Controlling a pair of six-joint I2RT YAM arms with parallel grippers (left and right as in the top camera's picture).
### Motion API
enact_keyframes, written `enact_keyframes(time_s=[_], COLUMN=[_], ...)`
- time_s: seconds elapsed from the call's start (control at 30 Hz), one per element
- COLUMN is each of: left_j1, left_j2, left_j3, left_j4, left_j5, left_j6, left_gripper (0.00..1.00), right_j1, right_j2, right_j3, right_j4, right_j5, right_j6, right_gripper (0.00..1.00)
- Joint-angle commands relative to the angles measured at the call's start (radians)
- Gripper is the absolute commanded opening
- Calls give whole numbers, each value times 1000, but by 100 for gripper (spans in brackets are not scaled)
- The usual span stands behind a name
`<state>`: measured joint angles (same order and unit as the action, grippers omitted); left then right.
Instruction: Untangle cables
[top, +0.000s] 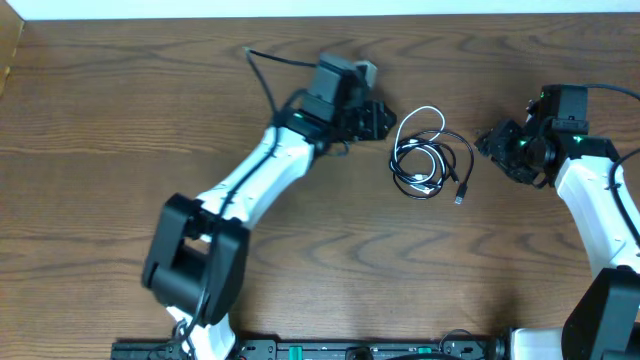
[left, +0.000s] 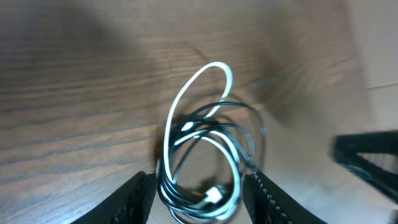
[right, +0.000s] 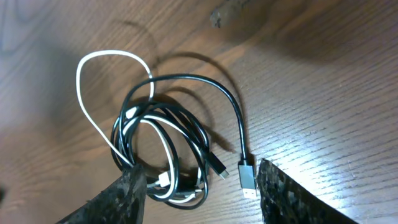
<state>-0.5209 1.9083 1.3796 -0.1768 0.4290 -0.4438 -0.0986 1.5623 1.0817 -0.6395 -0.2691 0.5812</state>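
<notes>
The cables lie tangled in one coil on the wooden table between my two arms. The white cable loops out at the far side. The black cable curves round the right side, and its plug points toward me. My left gripper is open just left of the coil, which shows between its fingers in the left wrist view. My right gripper is open just right of the coil. In the right wrist view the black cable and the black plug lie between its fingers, the white loop off to the left. Neither gripper holds anything.
The wooden table runs under both arms. A thicker black wire trails from the left arm at the back. The right arm's gripper shows at the right edge of the left wrist view.
</notes>
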Motion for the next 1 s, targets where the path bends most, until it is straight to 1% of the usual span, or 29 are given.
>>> enact_keyframes(time_s=[0.0,0.1,0.13,0.2,0.47,0.7,0.97], left_j1=[-43,-68,-79,-90,-108,-129,-166], left_j2=[66,112,133,156,191,196,246], left_j3=[10,10,10,10,10,-11,-11], left_j4=[10,17,17,17,13,14,40], left_j5=[-178,-195,-195,-195,-196,-303,-315], left_j6=[14,13,13,13,13,14,43], left_gripper=[50,50,46,44,43,40,39], right_j1=[1,1,1,1,1,1,1], right_j2=[-8,-8,-8,-8,-8,-8,-8], right_j3=[1,1,1,1,1,1,1], right_j4=[-9,-14,-16,-16,-20,-27,-29], right_j5=[-9,2,9,9,16,32,32], right_j6=[-48,-48,-49,-64,-67,-68,-75], right_gripper=[54,55,56,57,59,61,59])
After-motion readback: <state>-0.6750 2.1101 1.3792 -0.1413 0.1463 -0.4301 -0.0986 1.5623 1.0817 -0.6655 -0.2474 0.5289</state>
